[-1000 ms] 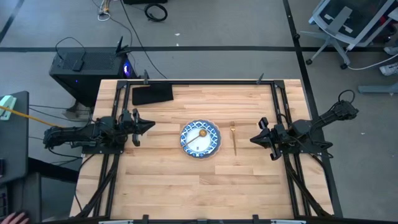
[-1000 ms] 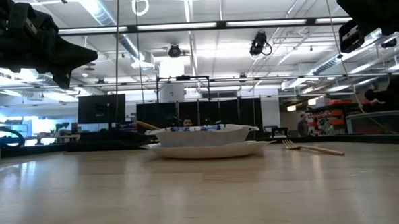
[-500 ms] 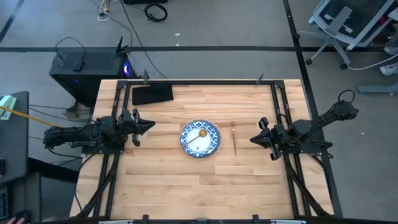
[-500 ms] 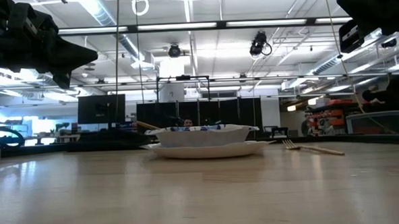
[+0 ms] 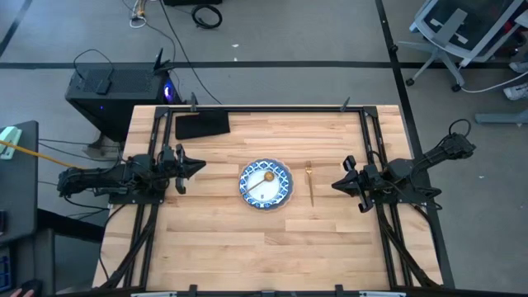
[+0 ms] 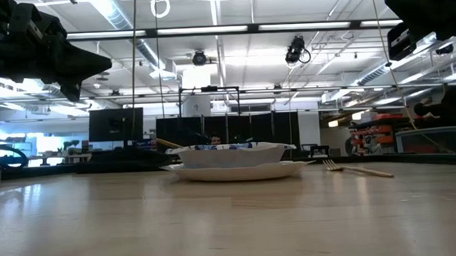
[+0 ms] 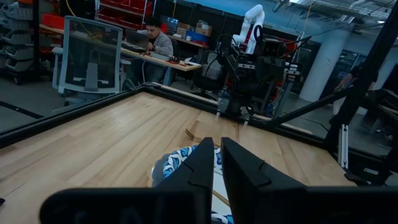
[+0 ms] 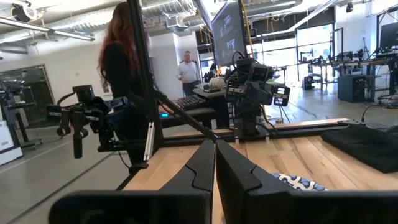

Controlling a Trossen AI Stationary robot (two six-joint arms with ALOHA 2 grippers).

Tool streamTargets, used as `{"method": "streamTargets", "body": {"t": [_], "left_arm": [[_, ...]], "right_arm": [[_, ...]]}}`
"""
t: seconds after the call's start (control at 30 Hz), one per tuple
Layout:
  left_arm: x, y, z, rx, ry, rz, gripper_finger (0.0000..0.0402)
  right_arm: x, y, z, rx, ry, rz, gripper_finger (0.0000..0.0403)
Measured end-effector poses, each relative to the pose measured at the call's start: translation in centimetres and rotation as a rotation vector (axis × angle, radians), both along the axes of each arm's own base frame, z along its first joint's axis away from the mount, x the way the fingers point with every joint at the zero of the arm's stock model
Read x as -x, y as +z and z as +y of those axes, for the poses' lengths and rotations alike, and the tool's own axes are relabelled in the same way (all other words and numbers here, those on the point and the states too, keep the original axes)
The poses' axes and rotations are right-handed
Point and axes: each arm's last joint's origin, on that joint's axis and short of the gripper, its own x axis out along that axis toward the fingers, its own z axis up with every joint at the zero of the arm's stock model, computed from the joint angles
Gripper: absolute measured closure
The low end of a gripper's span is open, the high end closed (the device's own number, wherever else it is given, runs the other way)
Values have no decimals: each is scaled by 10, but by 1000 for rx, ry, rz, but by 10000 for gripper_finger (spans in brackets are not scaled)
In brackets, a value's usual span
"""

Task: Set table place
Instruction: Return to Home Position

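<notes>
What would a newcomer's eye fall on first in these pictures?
First the blue-and-white patterned dish on a round blue-grey plate at the middle of the light-wood table, a thin gold spoon in it, a thin gold fork beside it toward the dark right arm. Then the black cloth napkin in a corner on the side of the dark left arm.

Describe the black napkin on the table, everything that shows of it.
The black cloth napkin lies flat, folded into a rough rectangle with slightly uneven edges, matte like soft fabric. It sits in the corner of the light-wood butcher-block table at the top left of the high view, close beside the black rails, resting on the wood alone. Nothing lies on it. The left gripper hangs apart from it, and the blue-and-white patterned dish stands well away.
</notes>
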Motion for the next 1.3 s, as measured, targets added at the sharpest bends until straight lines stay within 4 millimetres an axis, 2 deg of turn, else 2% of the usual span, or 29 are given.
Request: {"method": "streamTargets", "body": {"t": [0.6,1.0,1.3], "left_arm": [[0,0,0,0,0,0,374],[0,0,0,0,0,0,362],[0,0,0,0,0,0,374]], "right_arm": [[0,0,0,0,0,0,381],[0,0,0,0,0,0,381],[0,0,0,0,0,0,381]]}}
